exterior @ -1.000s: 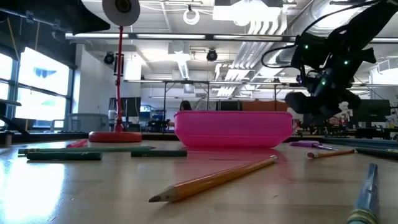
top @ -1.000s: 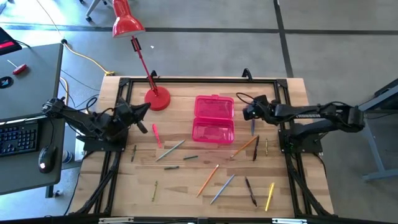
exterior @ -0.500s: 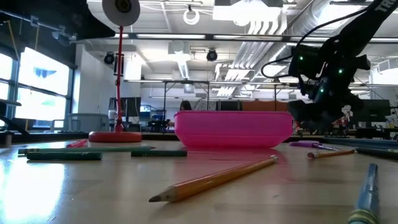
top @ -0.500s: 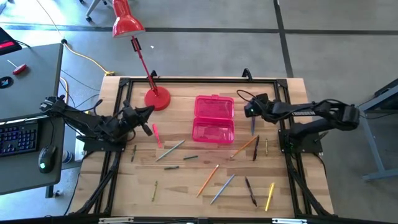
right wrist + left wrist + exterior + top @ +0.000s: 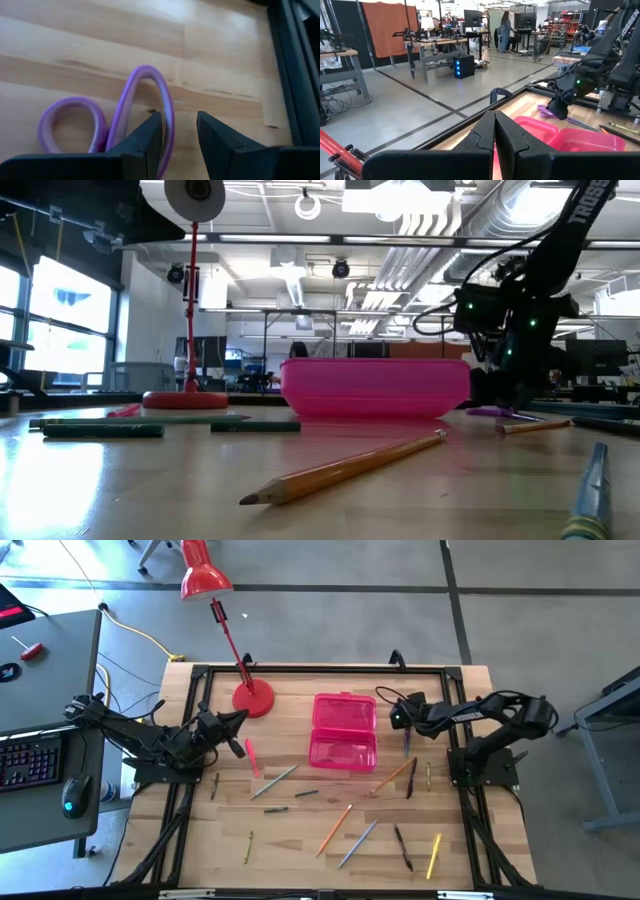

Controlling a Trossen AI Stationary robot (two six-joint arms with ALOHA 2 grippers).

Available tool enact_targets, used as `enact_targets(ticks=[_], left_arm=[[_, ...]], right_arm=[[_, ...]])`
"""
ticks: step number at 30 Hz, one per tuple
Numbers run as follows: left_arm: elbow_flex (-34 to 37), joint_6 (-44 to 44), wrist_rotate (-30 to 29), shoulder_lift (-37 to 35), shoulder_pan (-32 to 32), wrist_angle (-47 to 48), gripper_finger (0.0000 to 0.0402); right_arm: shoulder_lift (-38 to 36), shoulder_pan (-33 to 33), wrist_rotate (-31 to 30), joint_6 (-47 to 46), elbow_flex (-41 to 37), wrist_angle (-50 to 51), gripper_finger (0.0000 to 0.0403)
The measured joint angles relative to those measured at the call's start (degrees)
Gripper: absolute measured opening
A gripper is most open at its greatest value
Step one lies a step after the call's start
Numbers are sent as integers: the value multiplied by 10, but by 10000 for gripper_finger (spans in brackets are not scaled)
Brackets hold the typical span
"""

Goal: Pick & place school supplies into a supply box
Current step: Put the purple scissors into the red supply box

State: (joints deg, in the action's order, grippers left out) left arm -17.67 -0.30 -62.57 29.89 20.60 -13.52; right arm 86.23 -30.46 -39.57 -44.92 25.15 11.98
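Our right pincer (image 5: 179, 137) sits low over the scissors (image 5: 117, 117) just right of the pink box (image 5: 344, 731). Its fingers are a little apart, straddling one purple handle loop, nothing gripped. The box is open mid-desk (image 5: 300, 840), with pencils (image 5: 335, 828) and pens scattered on the wood in front of it. Our left pincer (image 5: 494, 131) waits by the lamp (image 5: 252, 698) base, fingers pressed together, empty.
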Motion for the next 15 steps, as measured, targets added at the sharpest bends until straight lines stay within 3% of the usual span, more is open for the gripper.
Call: enact_targets(ticks=[4, 9, 15], left_arm=[[0, 0, -1, 0, 0, 0, 40], [0, -1, -2, 0, 0, 0, 40], [0, -1, -1, 0, 0, 0, 40]], right_arm=[[27, -2, -5, 3, 0, -24, 84], [33, -2, -2, 5, -1, -37, 13], [32, 3, -5, 14, -1, -31, 13]])
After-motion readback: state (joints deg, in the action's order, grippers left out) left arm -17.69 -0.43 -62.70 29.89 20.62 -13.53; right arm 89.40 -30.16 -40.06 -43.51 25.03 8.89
